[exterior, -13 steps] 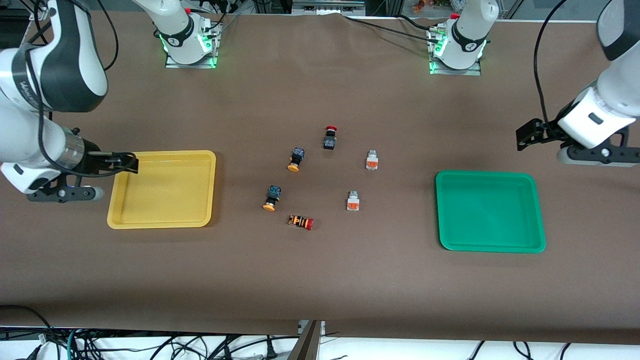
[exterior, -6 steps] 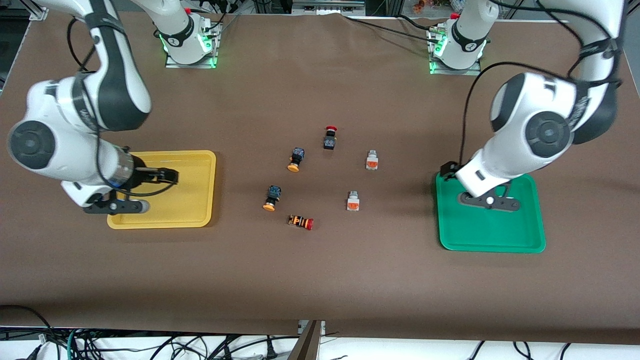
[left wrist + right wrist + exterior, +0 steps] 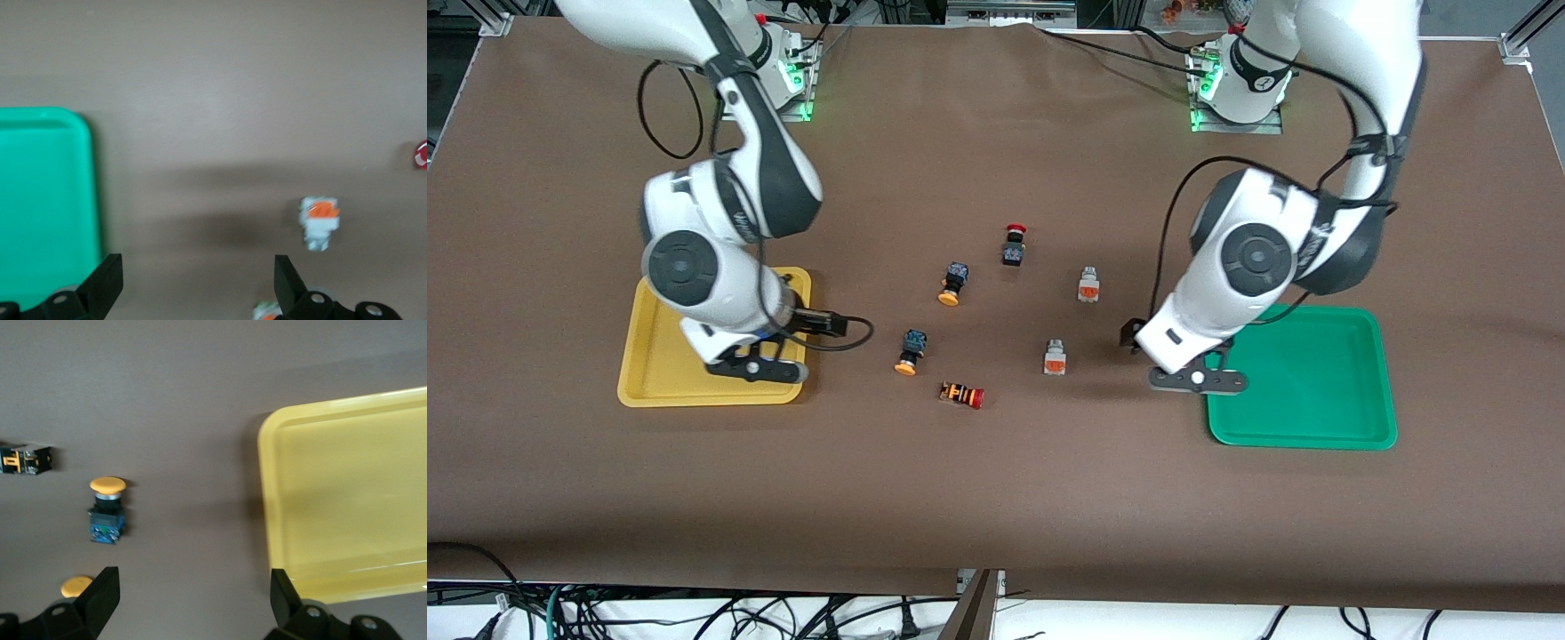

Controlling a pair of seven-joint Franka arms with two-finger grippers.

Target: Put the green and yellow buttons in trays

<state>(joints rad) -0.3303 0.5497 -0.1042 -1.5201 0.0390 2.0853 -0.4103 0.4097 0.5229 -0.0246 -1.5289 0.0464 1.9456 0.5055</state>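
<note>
Two dark buttons with yellow caps [image 3: 953,283] [image 3: 910,350] and two white buttons with orange faces [image 3: 1088,284] [image 3: 1055,356] lie loose mid-table. The yellow tray [image 3: 649,378] sits toward the right arm's end, the green tray [image 3: 1316,418] toward the left arm's end; both hold nothing. My right gripper [image 3: 753,368] hangs open over the yellow tray's edge nearest the buttons. My left gripper [image 3: 1197,380] hangs open over the green tray's edge nearest the buttons. The right wrist view shows the open gripper [image 3: 193,590], a yellow-capped button [image 3: 107,510] and the tray [image 3: 347,500]. The left wrist view shows the open gripper [image 3: 198,270], a white button [image 3: 319,222] and the tray [image 3: 40,200].
A black switch with a red cap [image 3: 1014,244] lies farthest from the front camera in the cluster. An orange-striped switch with a red cap [image 3: 962,394] lies nearest to it. Brown cloth covers the table [image 3: 996,498]. The arm bases stand along the table's back edge.
Both arms have swung in from the table's ends toward the middle, each crossing its tray. Both grippers stayed open. The buttons and trays have not moved.
</note>
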